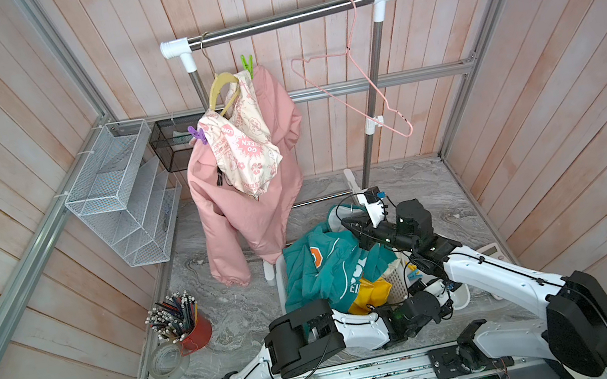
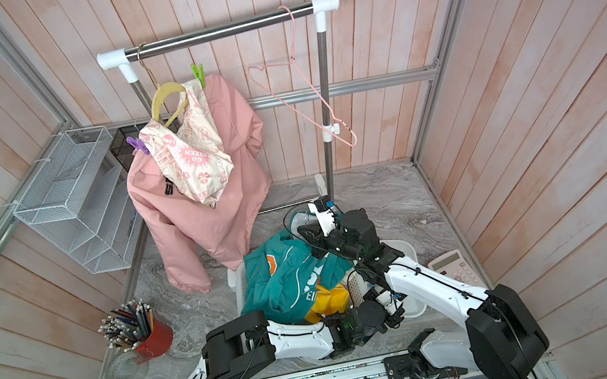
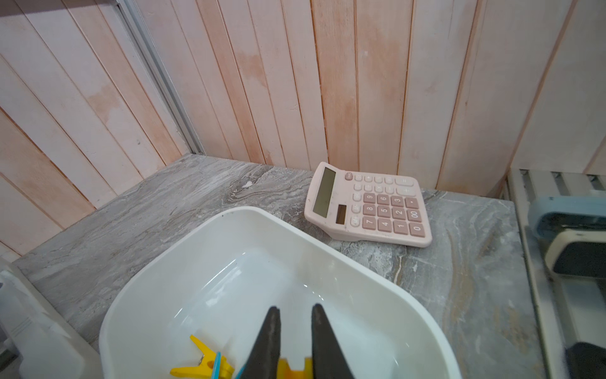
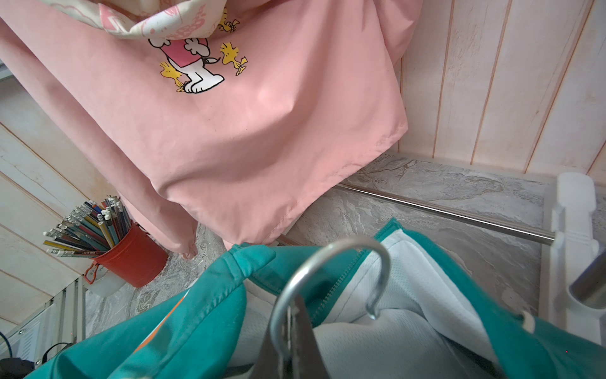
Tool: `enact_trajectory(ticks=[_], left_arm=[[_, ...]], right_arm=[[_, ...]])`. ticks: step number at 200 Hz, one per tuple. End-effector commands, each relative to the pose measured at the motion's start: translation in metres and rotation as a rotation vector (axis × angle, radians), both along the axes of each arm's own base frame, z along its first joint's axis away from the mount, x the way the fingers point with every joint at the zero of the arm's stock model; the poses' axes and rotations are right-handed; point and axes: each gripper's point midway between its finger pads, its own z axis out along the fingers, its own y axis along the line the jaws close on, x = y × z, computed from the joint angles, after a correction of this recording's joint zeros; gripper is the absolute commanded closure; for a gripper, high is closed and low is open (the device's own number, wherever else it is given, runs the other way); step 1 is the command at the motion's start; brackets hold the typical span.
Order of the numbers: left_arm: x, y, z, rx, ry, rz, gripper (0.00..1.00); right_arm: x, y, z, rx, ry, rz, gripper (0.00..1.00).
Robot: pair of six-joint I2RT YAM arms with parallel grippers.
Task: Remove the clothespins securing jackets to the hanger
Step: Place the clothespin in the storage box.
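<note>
The pink jacket (image 1: 254,207) hangs from a wooden hanger (image 1: 218,87) on the rail, with a green clothespin (image 1: 247,63) on one shoulder and a purple clothespin (image 1: 198,134) on the other. The teal jacket (image 1: 324,271) and the yellow jacket (image 1: 371,296) lie heaped in a basket. My right gripper (image 4: 288,305) is shut on the metal hook (image 4: 328,259) of the teal jacket's hanger. Over a white tub (image 3: 328,249) my left gripper (image 3: 295,311) has its jaws apart. A yellow clothespin (image 3: 295,369) shows low between its fingers. Another yellow clothespin (image 3: 203,361) lies in the tub.
An empty pink wire hanger (image 1: 359,83) hangs at the rail's right end. A pink calculator (image 3: 367,206) lies beside the tub. A red cup of pencils (image 1: 192,332) and a tape roll (image 1: 167,362) stand front left. A white wire shelf (image 1: 117,198) is on the left wall.
</note>
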Motion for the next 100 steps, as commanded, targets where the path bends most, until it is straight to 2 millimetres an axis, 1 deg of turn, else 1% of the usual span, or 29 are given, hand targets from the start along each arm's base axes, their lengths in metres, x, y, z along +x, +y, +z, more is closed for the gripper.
enact_trajectory(ticks=[1, 7, 23, 47, 51, 73, 100], left_arm=[[-0.002, 0.005, -0.037, 0.098, 0.065, 0.000, 0.72], [-0.003, 0.006, -0.035, 0.091, 0.067, -0.002, 0.65], [-0.004, 0.008, -0.023, 0.071, 0.062, -0.008, 0.53], [-0.008, 0.009, -0.002, 0.047, 0.050, -0.025, 0.39], [-0.008, 0.009, 0.003, 0.038, 0.046, -0.027, 0.38], [-0.016, 0.011, 0.022, 0.018, 0.028, -0.051, 0.32], [-0.030, 0.020, 0.043, 0.009, 0.004, -0.076, 0.25]], right_arm=[[-0.010, 0.000, 0.003, 0.014, 0.013, 0.031, 1.00], [-0.011, 0.000, 0.002, 0.013, 0.014, 0.030, 1.00], [-0.011, 0.000, 0.002, 0.011, 0.014, 0.028, 1.00], [-0.011, -0.001, 0.001, 0.008, 0.017, 0.024, 1.00], [-0.011, -0.001, 0.002, 0.009, 0.015, 0.024, 1.00], [-0.010, -0.002, 0.005, 0.003, 0.006, 0.019, 1.00], [-0.009, -0.004, 0.009, -0.011, -0.003, 0.011, 1.00]])
